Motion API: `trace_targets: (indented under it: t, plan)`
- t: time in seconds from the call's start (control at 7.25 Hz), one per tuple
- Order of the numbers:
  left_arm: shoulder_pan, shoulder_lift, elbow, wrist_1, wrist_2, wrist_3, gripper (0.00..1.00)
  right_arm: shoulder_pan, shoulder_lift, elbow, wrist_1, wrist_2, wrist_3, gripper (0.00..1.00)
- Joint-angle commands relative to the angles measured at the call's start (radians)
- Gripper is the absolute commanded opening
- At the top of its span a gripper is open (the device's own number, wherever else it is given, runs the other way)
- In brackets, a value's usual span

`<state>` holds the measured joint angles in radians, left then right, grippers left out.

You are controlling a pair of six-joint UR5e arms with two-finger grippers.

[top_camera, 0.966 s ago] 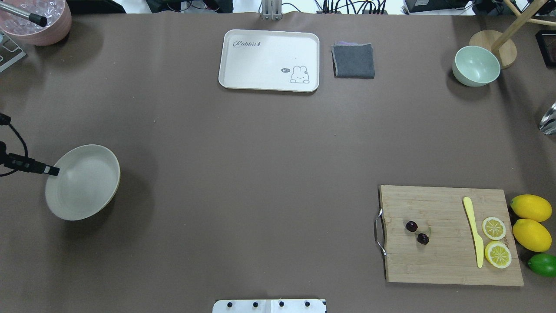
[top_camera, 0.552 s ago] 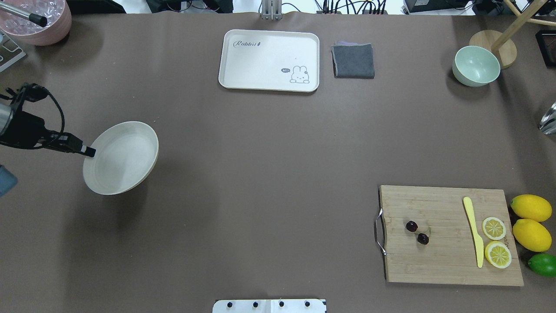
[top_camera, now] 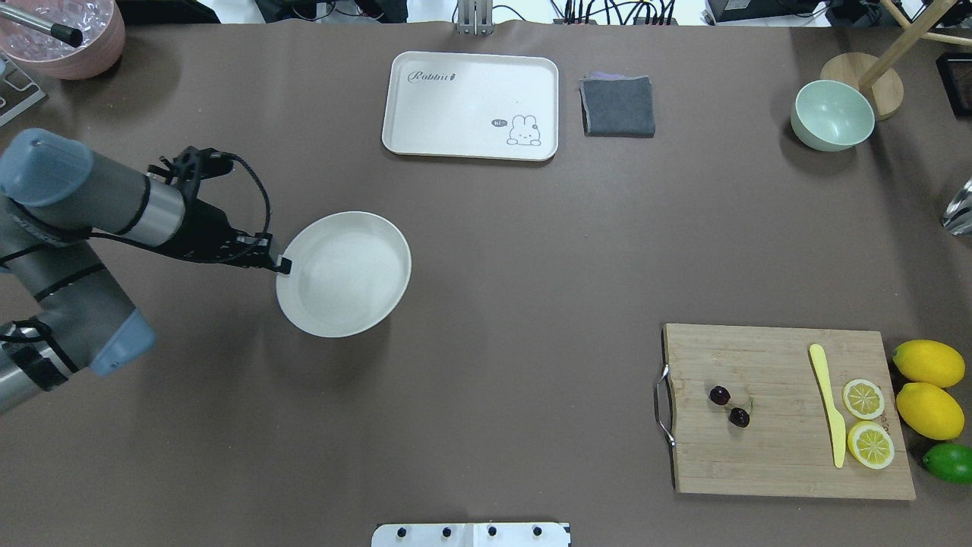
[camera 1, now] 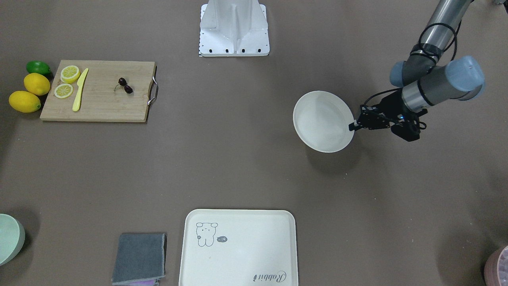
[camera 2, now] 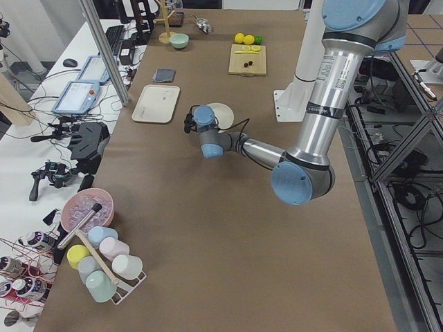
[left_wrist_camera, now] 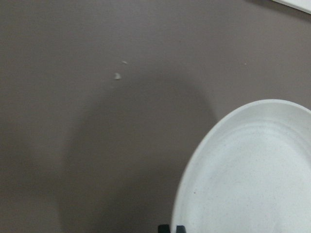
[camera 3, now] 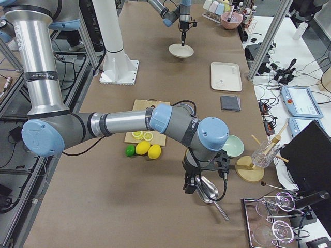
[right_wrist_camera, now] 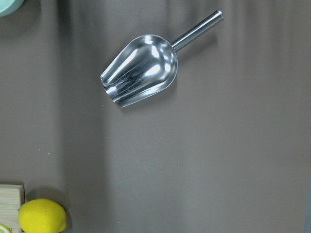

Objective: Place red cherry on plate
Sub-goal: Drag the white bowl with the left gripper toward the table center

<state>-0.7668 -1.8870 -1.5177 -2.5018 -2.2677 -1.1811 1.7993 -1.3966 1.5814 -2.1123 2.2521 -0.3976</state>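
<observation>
The red cherry (top_camera: 729, 406), a dark pair on thin stems, lies on the wooden cutting board (top_camera: 782, 456) near its handle, also seen as the cherry (camera 1: 124, 85). The plate (top_camera: 345, 273) is a round cream dish left of the table's middle. My left gripper (top_camera: 281, 264) is shut on its left rim. From across the table the plate (camera 1: 323, 121) casts an offset shadow while the left gripper (camera 1: 352, 126) pinches its edge. The right gripper (camera 3: 190, 186) shows only in the exterior right view, over a metal scoop; I cannot tell its state.
On the board lie a yellow knife (top_camera: 828, 403) and two lemon slices (top_camera: 866, 422); lemons and a lime (top_camera: 949, 462) sit beside it. A rabbit tray (top_camera: 471, 105), grey cloth (top_camera: 618, 106) and mint bowl (top_camera: 832, 115) line the far edge. A metal scoop (right_wrist_camera: 141, 68) lies far right.
My left arm has swung in from the left edge, carrying the plate rightward toward the table's middle. The cherry and board have not moved.
</observation>
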Motion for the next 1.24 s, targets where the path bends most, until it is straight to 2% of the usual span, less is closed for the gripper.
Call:
trace_targets:
  t: [0.0, 0.28, 0.55, 0.69, 1.1]
  plan:
    - [0.098, -0.09, -0.032, 0.151, 0.139, -0.006, 0.0, -0.001, 0.004, -0.006, 0.002, 0.001, 0.002, 1.0]
    - [0.159, -0.148, -0.055, 0.246, 0.213, -0.008, 0.0, 0.0, 0.004, -0.008, 0.0, 0.001, 0.0, 1.0]
    - [0.185, -0.164, -0.05, 0.261, 0.236, -0.009, 0.0, 0.0, 0.004, -0.008, 0.0, 0.003, 0.002, 1.0]
    - [0.222, -0.188, -0.047, 0.286, 0.287, -0.009, 0.0, 0.0, 0.004, -0.008, 0.002, 0.003, 0.0, 1.0]
    - [0.25, -0.211, -0.044, 0.31, 0.307, -0.008, 0.0, 0.0, 0.001, -0.008, 0.0, 0.003, 0.0, 1.0]
